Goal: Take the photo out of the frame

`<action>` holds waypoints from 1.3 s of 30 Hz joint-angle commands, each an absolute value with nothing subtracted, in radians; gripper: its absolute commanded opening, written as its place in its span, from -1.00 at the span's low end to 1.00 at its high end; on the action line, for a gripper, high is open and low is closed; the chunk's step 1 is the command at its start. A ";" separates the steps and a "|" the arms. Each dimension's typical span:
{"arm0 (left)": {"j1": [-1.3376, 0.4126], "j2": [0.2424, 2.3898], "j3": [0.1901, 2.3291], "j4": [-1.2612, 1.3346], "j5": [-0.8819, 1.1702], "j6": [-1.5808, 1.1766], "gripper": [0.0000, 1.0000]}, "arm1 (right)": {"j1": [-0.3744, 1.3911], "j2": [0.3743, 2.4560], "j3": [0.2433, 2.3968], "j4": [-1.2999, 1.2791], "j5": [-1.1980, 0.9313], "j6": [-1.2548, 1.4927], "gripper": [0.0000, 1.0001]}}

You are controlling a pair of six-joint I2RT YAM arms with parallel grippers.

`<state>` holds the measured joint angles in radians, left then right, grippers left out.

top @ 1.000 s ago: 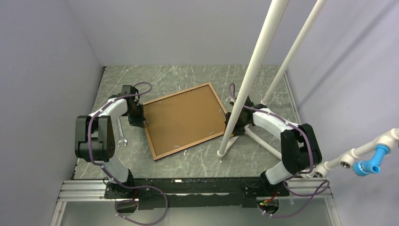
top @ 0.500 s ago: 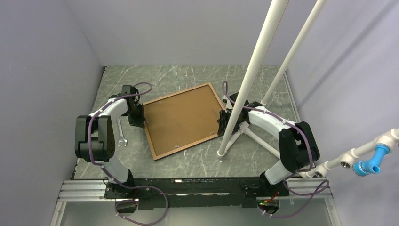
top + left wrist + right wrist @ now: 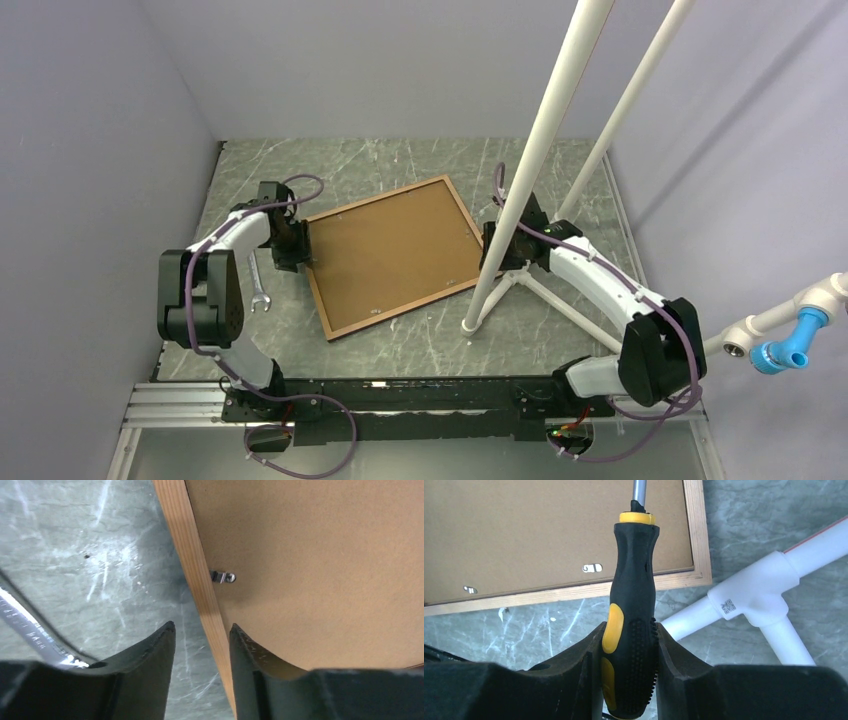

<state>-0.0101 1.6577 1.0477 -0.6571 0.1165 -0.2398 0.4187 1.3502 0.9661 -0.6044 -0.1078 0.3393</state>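
The frame (image 3: 390, 255) lies face down on the table, showing its brown backing board (image 3: 320, 555) and light wood rim (image 3: 192, 565). The photo is hidden under the board. My left gripper (image 3: 298, 250) is at the frame's left edge. It is open (image 3: 201, 627), with one finger over the table and the other over the board, and the rim runs below the gap untouched. My right gripper (image 3: 493, 243) is off the frame's right edge, shut (image 3: 629, 632) on a black-and-yellow screwdriver (image 3: 631, 595). The screwdriver's shaft points over the board.
A small metal clip (image 3: 223, 577) sits by the left rim, and two more clips (image 3: 592, 568) show near the rim below the right gripper. A wrench (image 3: 255, 283) lies left of the frame. White pipe poles (image 3: 530, 170) with floor legs (image 3: 754, 597) stand close to the right arm.
My left gripper has opened at the frame's left rim. The right arm reached in over the frame's right edge, then drew back right, with its elbow swung outward. The frame has not moved.
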 commanded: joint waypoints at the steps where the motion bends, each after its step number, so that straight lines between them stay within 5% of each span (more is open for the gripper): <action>1: -0.006 1.503 1.018 -0.613 0.079 -0.213 0.08 | 0.416 1.287 0.932 -0.583 -0.069 0.320 -1.00; 7: -0.007 1.320 0.921 -0.587 0.086 -0.275 0.28 | 0.423 1.250 0.903 -0.565 -0.105 0.307 -1.00; 11: -0.006 1.221 0.817 -0.622 0.091 -0.446 0.14 | 0.430 1.215 0.882 -0.552 -0.121 0.306 -1.00; 22: -0.048 0.816 0.459 -0.598 0.235 -0.849 0.22 | 0.433 1.169 0.793 -0.466 -0.172 0.319 -1.00; 28: -0.163 0.911 0.454 -0.582 0.136 -0.878 0.19 | 0.433 1.176 0.782 -0.442 -0.200 0.318 -1.00; 33: -0.193 1.052 0.515 -0.608 0.021 -0.827 -0.12 | 0.433 1.170 0.788 -0.449 -0.188 0.312 -1.00; 39: -0.179 1.266 0.704 -0.699 -0.070 -0.597 -0.87 | 0.434 1.170 0.780 -0.448 -0.181 0.312 -1.00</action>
